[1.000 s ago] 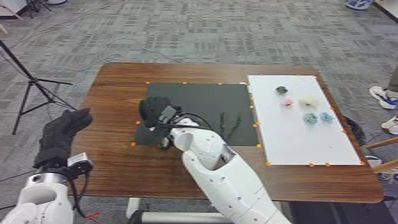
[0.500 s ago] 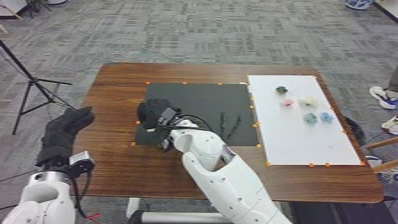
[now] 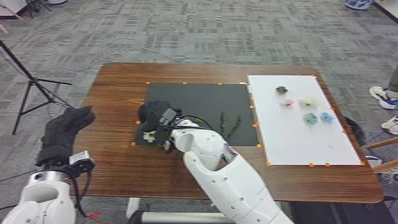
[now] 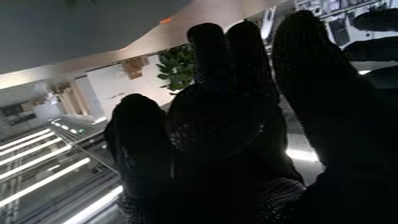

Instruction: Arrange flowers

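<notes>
My right hand (image 3: pixel 157 111) is over the left part of the black mat (image 3: pixel 197 92). A pale flower (image 3: pixel 149 136) shows just below that hand, at the mat's lower left; whether the hand touches it is hidden. In the right wrist view my right hand (image 4: pixel 244 135) is dark against the room, and I cannot tell if it grips anything. Two thin green stems (image 3: pixel 234 126) lie on the mat to its right. My left hand (image 3: pixel 69 125) is open at the table's left edge.
The white board (image 3: pixel 311 145) at the table's right bears a dark flower (image 3: pixel 282 90), a pink one (image 3: pixel 287 102), a cream one (image 3: pixel 307 101) and two bluish ones (image 3: pixel 310 118). A black tripod (image 3: pixel 32 80) stands left of the brown table (image 3: pixel 120 90).
The pale flower has come into sight below my right hand, which has shifted only slightly. My left hand stays nearly where it was, and the stems and board flowers have not moved.
</notes>
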Controlling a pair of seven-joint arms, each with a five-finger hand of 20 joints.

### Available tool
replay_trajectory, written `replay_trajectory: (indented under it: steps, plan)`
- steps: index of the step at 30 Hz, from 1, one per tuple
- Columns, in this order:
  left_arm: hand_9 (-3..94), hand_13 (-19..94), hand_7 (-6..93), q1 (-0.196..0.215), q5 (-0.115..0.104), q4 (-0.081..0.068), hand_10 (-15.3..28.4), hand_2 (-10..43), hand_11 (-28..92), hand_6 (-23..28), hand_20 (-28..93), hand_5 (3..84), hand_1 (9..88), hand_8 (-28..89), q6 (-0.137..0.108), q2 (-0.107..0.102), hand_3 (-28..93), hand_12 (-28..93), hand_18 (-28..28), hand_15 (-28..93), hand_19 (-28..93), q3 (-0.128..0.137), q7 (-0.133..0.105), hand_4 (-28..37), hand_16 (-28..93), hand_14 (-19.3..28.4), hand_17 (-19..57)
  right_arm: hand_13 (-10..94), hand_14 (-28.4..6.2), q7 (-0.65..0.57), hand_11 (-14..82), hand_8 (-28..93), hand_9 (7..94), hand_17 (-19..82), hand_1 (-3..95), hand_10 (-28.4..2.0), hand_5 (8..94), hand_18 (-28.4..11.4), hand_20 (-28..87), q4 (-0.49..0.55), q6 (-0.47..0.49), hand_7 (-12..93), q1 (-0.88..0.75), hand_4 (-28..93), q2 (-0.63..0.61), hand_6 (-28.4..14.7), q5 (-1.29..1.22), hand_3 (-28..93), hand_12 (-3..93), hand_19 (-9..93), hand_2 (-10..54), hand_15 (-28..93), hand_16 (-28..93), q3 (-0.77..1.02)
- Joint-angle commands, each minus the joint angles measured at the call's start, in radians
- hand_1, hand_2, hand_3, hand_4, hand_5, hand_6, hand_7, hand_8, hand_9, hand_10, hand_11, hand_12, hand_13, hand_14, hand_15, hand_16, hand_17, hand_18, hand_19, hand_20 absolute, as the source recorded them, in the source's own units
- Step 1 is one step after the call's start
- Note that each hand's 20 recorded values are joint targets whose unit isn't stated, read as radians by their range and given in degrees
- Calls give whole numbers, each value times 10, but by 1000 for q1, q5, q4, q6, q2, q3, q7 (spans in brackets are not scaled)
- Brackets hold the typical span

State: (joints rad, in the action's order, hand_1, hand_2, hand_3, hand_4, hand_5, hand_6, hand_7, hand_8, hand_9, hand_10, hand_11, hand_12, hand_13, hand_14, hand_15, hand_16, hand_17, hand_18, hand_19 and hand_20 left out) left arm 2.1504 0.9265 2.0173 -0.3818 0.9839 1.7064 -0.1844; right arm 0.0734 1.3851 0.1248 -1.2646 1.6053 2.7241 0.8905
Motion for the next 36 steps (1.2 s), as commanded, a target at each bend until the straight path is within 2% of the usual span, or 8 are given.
replay_trajectory:
  steps: [1, 5, 12, 18, 23, 25, 28, 36]
  plan:
    - [493, 379, 172, 9, 3, 12, 138, 171, 223, 36, 132, 504, 208, -71, 12, 9, 676, 130, 88, 215, 66, 6, 12, -283, -12, 170, 46, 908, -6, -14, 129, 36, 687, 610, 472, -109, 605, -158, 630, 18, -15, 254, 25, -164, -25, -3, -31, 652, 149, 932, -95, 627, 318, -8]
    - [492, 378, 172, 18, 6, 16, 138, 171, 223, 37, 132, 504, 208, -71, 10, 7, 675, 130, 88, 214, 67, 15, 15, -283, -12, 170, 46, 903, -6, -46, 127, 12, 681, 603, 459, -112, 600, -161, 629, 66, -36, 249, 77, -163, -91, -3, -102, 660, 150, 932, -95, 626, 319, -44]
    - [492, 378, 171, 43, 6, 32, 139, 170, 223, 36, 131, 504, 208, -70, 1, 4, 675, 130, 87, 215, 65, 38, 16, -283, -12, 171, 47, 880, -15, -107, 123, -83, 659, 581, 433, -113, 587, -166, 621, 248, -88, 254, 153, -156, -258, -3, -289, 673, 155, 932, -95, 629, 319, -34]
    - [494, 380, 174, 41, 5, 34, 138, 169, 225, 36, 132, 506, 208, -72, -5, 3, 676, 130, 87, 215, 66, 36, 20, -283, -12, 170, 47, 717, -96, -104, 113, -93, 595, 398, 396, -135, 549, -219, 502, 376, -106, 244, 142, -159, -425, -11, -316, 677, 168, 854, -95, 594, 292, 95]
    - [492, 379, 174, 35, 9, 35, 139, 169, 224, 36, 132, 505, 208, -72, -16, 6, 675, 130, 87, 216, 66, 34, 16, -283, -13, 171, 47, 613, -131, -103, 94, -88, 508, 307, 339, -147, 483, -230, 510, 455, -6, 232, 51, -192, -574, -19, -316, 690, 181, 761, -95, 571, 284, 270]
    - [492, 379, 173, 59, 3, 45, 139, 168, 224, 36, 132, 506, 208, -72, -15, 10, 676, 130, 88, 216, 66, 44, 6, -283, -13, 171, 47, 594, -138, -126, 88, -86, 489, 297, 318, -152, 468, -232, 514, 492, -10, 221, -19, -201, -631, -24, -326, 687, 185, 751, -95, 571, 283, 337]
    - [493, 379, 172, 68, 4, 48, 138, 168, 225, 36, 132, 506, 208, -72, -13, 15, 676, 130, 87, 216, 66, 47, 6, -283, -13, 171, 47, 592, -140, -166, 90, -79, 490, 296, 294, -154, 468, -233, 524, 491, -45, 214, -100, -221, -680, -26, -333, 711, 194, 746, -95, 573, 278, 416]
    - [495, 379, 173, 82, 4, 53, 138, 168, 225, 36, 132, 507, 208, -71, -11, 27, 676, 130, 87, 216, 65, 46, -3, -283, -13, 172, 47, 638, -131, -258, 207, -73, 586, 332, 308, -158, 532, -236, 536, 393, -107, 228, -223, -232, -706, -33, -283, 711, 231, 783, -95, 595, 284, 518]
